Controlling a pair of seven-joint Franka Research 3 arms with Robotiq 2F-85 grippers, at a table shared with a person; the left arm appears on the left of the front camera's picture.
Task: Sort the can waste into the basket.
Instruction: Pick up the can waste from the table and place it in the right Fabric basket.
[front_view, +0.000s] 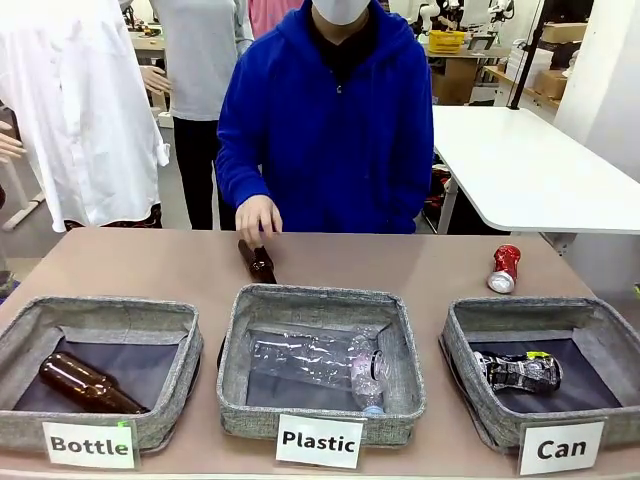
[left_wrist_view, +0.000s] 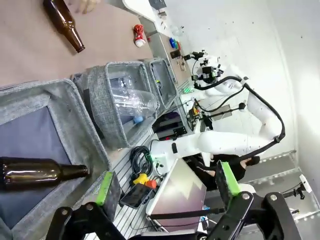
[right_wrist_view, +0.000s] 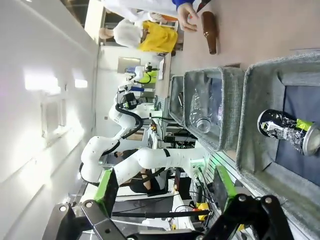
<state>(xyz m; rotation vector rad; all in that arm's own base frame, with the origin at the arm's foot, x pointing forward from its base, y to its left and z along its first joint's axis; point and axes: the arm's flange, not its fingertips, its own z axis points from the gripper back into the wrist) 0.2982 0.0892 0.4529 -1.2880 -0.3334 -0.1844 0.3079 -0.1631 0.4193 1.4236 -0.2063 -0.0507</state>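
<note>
Hovering just off the Can basket (front_view: 520, 313), jaws spreading wide and gripping nothing: right gripper (right_wrist_view: 166, 185). Hanging two baskets left of the Can basket, jaws likewise standing apart, empty: left gripper (left_wrist_view: 165, 182). Lying on its side inside the Can basket: black can (front_view: 518, 371). Lying on the table (front_view: 400, 255) just beyond its far rim: red can (front_view: 505, 268). Resting well left of and beyond it, at the end of a brown bottle (front_view: 257, 261): person's hand (front_view: 258, 215). Sitting beside it leftward: Plastic basket (front_view: 320, 297) holding clear bottles (front_view: 320, 360), then Bottle basket (front_view: 100, 310) holding a second brown bottle (front_view: 85, 384). Standing beyond it: white table (front_view: 520, 170).
</note>
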